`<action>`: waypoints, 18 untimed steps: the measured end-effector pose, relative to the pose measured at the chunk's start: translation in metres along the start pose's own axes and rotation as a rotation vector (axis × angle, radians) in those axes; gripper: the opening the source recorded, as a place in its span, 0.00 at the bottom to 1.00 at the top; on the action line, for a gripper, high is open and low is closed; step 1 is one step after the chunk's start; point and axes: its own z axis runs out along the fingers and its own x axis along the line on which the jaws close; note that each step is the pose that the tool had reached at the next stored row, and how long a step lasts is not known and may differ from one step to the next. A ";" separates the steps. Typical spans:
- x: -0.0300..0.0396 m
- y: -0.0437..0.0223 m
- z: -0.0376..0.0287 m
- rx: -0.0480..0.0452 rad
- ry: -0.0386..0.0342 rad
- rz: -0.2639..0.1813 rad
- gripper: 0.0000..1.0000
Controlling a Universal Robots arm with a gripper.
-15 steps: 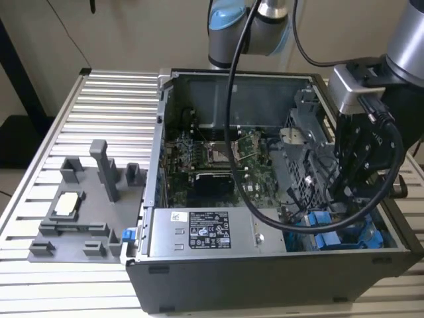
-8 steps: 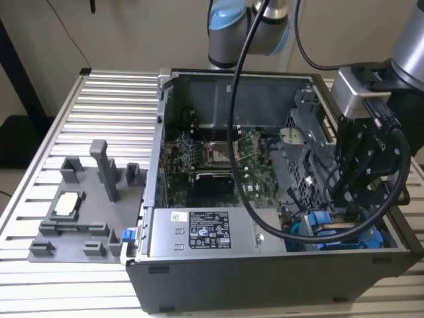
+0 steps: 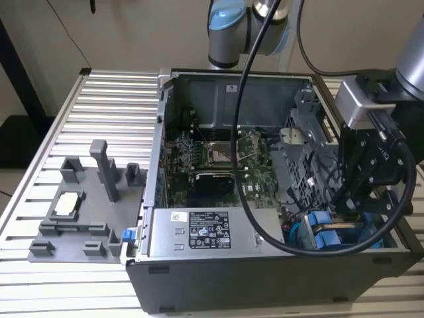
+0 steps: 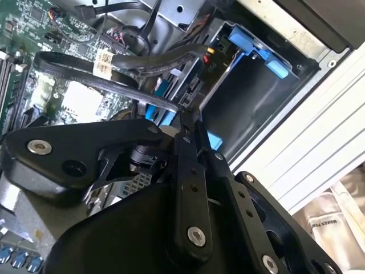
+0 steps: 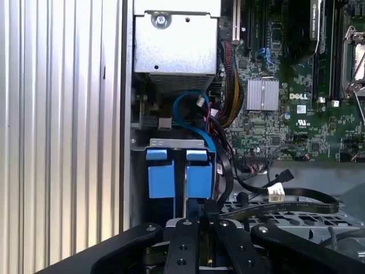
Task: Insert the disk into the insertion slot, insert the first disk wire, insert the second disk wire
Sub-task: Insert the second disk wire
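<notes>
While the pincer [image 4: 183,124] hangs low inside the computer case [image 3: 199,278], right by the grey drive cage [image 5: 171,141], it is nearly shut and has hold of something. Two blue carriers [image 5: 161,174] sit side by side in the cage. The disk looks to be one of them, already in the insertion slot, but I cannot tell which. The loose black cable [image 5: 285,200] has its end held between the pincer's tips. A white sticker [image 3: 209,237] on the silver box and a small tag [image 5: 276,193] on the cable carry print I cannot read.
</notes>
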 end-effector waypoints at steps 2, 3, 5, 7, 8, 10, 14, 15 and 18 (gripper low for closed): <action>0.0005 -0.0024 0.0009 -0.0019 -0.0067 0.000 0.16; 0.0005 -0.0036 0.0014 -0.0024 -0.0114 0.000 0.16; 0.0006 -0.0060 0.0023 -0.0034 -0.0226 -0.001 0.16; 0.0007 -0.0081 0.0034 -0.0036 -0.0348 -0.001 0.16; 0.0007 -0.0086 0.0041 -0.0034 -0.0403 0.000 0.16; 0.0007 -0.0088 0.0050 -0.0030 -0.0432 0.009 0.16; 0.0009 -0.0104 0.0061 -0.0027 -0.0437 0.022 0.16; 0.0010 -0.0107 0.0063 -0.0027 -0.0439 0.026 0.16; 0.0011 -0.0115 0.0071 -0.0026 -0.0441 0.036 0.16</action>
